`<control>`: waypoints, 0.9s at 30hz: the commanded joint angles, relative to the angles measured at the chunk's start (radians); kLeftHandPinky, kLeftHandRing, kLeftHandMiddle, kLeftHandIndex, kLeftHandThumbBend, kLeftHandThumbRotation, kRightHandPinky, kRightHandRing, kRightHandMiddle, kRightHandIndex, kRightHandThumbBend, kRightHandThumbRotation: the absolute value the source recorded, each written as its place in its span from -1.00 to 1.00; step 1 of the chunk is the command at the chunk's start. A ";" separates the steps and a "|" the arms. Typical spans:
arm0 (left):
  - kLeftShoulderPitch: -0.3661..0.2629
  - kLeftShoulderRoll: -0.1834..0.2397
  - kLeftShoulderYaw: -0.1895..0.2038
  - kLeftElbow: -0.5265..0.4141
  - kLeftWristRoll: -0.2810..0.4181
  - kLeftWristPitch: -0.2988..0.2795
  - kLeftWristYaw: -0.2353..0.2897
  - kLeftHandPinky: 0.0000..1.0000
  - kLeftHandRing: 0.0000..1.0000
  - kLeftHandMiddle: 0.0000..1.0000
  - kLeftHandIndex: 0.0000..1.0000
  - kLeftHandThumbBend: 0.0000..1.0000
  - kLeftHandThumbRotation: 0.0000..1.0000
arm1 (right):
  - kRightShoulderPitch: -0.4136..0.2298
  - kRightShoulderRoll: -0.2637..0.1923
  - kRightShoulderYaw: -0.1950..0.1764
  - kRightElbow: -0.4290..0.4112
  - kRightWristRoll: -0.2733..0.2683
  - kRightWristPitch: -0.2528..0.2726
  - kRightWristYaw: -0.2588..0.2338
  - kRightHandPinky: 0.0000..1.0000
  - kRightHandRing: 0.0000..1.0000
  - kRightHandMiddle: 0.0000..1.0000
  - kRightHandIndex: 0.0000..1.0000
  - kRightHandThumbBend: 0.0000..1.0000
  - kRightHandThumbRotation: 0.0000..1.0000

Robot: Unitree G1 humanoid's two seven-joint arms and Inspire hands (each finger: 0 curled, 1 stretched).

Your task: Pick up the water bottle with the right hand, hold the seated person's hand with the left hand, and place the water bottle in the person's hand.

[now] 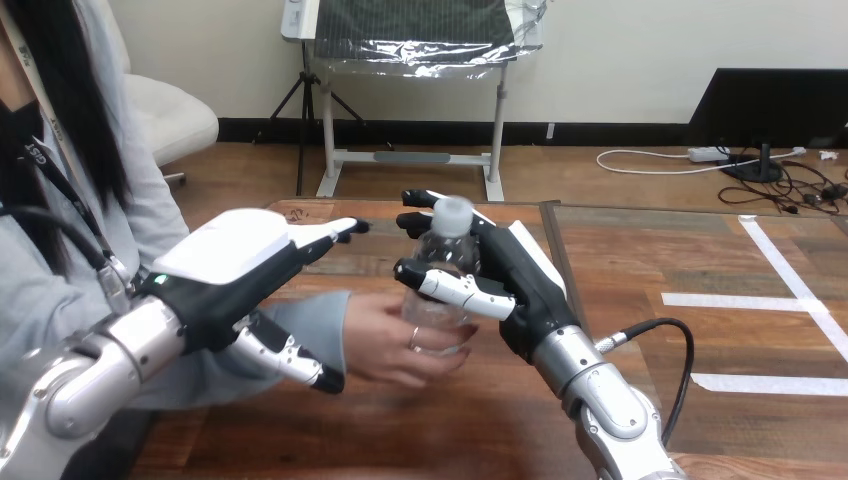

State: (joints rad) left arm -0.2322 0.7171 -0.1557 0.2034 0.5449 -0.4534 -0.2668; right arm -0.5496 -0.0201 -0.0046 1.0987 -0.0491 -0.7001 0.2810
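A clear water bottle (441, 256) with a white cap stands upright above the table's middle. My right hand (522, 278) is spread around it, thumb across its front and fingers round its back. The person's hand (385, 340) reaches in from the left and cups the bottle's lower part, fingers touching it. My left hand (235, 258) lies over the person's grey-sleeved forearm (300, 318). Its fingers stretch straight above the wrist and its thumb sits in front of and below the sleeve, so it is open and does not grip.
The wooden table (620, 262) stretches to the right with white tape strips (742, 300) on it. The person sits close at the left edge. A black cable runs from my right wrist over the table.
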 commanded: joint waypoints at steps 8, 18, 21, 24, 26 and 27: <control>0.017 0.027 0.050 -0.059 -0.010 -0.004 0.027 0.81 0.96 0.99 1.00 1.00 -0.18 | -0.071 -0.036 -0.004 -0.030 -0.003 -0.014 -0.010 0.79 0.79 0.70 0.78 0.98 0.09; 0.053 0.030 0.061 -0.065 -0.009 -0.011 0.050 0.84 1.00 1.00 1.00 1.00 -0.09 | -0.072 -0.047 -0.008 -0.025 0.005 -0.020 0.001 0.87 0.87 0.79 0.87 1.00 0.19; 0.064 0.028 0.065 -0.065 -0.013 -0.013 0.055 0.86 1.00 1.00 1.00 1.00 -0.06 | -0.072 -0.048 -0.011 -0.023 0.010 -0.022 0.005 0.88 0.88 0.80 0.89 1.00 0.22; 0.073 0.028 0.069 -0.063 -0.015 -0.018 0.061 0.88 1.00 1.00 1.00 1.00 -0.02 | -0.072 -0.050 -0.013 -0.021 0.012 -0.028 0.007 0.90 0.89 0.81 0.91 1.00 0.25; 0.078 0.028 0.071 -0.062 -0.017 -0.020 0.064 0.88 1.00 1.00 1.00 1.00 0.00 | -0.072 -0.052 -0.013 -0.020 0.011 -0.032 0.004 0.91 0.89 0.81 0.92 1.00 0.27; 0.082 0.026 0.073 -0.059 -0.018 -0.027 0.071 0.89 1.00 1.00 1.00 1.00 0.01 | -0.072 -0.053 -0.013 -0.019 0.011 -0.036 0.005 0.91 0.89 0.81 0.92 1.00 0.28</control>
State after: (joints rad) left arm -0.1357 0.7342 -0.1212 0.1881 0.5441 -0.4593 -0.2316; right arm -0.5497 -0.0576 -0.0058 1.0990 -0.0504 -0.7018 0.2843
